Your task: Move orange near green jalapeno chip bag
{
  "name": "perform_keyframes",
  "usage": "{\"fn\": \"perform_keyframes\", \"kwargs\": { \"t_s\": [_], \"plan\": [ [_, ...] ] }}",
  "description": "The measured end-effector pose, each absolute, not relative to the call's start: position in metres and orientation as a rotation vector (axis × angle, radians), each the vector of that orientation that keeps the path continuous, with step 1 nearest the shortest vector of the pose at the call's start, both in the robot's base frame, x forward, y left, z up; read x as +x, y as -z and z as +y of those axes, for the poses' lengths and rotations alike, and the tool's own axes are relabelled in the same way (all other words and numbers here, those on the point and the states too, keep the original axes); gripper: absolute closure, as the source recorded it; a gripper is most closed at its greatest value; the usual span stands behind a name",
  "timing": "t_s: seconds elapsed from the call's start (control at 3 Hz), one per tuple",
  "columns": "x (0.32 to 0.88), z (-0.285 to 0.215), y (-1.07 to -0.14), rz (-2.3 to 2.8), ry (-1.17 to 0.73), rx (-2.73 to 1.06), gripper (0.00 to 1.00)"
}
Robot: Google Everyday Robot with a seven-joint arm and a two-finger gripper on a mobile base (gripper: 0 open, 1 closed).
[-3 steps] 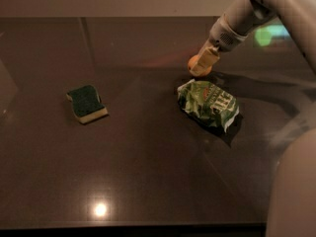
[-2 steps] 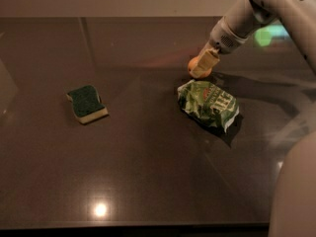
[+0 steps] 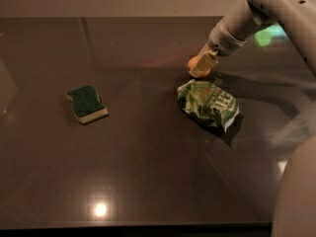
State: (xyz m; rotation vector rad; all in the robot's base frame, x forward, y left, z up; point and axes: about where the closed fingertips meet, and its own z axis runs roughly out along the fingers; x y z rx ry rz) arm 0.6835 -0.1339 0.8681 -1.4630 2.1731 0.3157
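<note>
Pincer [image 3: 202, 66] first: it sits in the upper right of the frame at the end of the pale arm [image 3: 240, 19], right against the orange [image 3: 191, 63], and I cannot tell whether it is clamped on the fruit or standing loose around it. Much of the orange shows on both sides of the pincer's finger, low on the table [image 3: 148, 181] and just above the top left corner of the green jalapeno chip bag [image 3: 208, 104], so it already lies near its goal. I judge the fruit firm, smooth and fairly light but apt to roll, best taken across its middle with even pressure. The bag looks crumpled, thin and easily shoved, so it should be left alone. Well apart, at the left of the frame, lies a dark green sponge [image 3: 87, 103] with a pale base. By count: one orange, one chip bag, one sponge, one pincer.
</note>
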Motion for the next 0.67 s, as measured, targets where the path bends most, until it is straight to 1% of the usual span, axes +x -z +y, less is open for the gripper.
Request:
{"fn": "perform_keyframes", "kwargs": {
  "t_s": [0.33,0.67],
  "plan": [
    [0.6841,-0.1322,-0.8655,2.174,-0.320,-1.466,0.00],
    [0.6841,-0.1321,-0.8654,2.174,-0.320,-1.466,0.00]
  ]
}}
